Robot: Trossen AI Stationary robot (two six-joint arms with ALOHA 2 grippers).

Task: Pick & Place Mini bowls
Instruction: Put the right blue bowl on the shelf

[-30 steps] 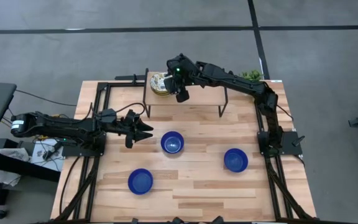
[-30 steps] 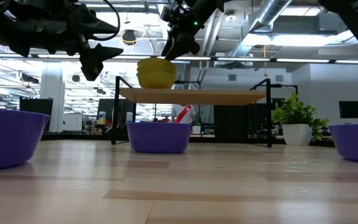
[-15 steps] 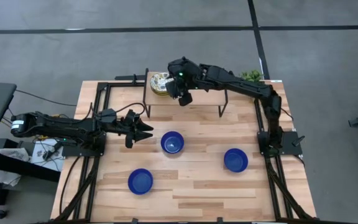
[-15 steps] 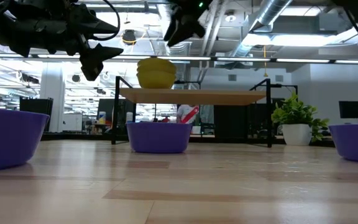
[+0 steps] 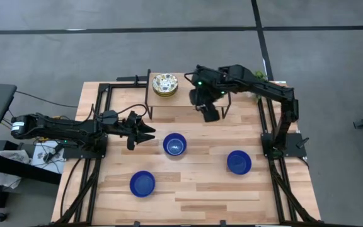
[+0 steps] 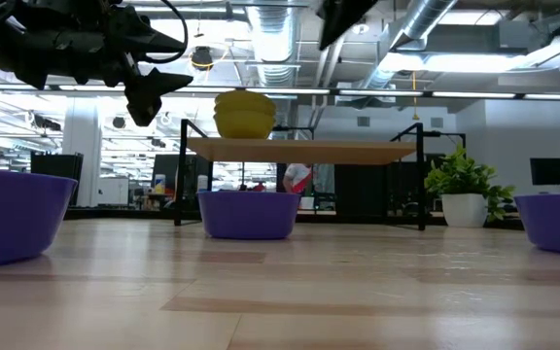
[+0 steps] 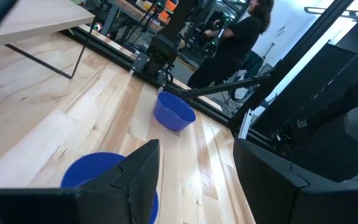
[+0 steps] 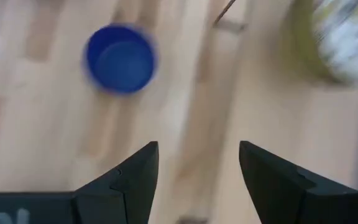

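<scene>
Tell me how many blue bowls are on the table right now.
3: one blue bowl mid-table, one toward the front left, one on the right side. None appears hidden from above.

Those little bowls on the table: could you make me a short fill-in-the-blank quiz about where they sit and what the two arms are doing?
1. The number of blue bowls on the wooden table is ____.
2. The patterned bowls sit stacked on a raised wooden ____.
3. The right gripper, fingers open, holds ____.
4. The blue bowl nearest the left gripper is the ____ one of the three.

Missing words: three; shelf; nothing; middle
</scene>
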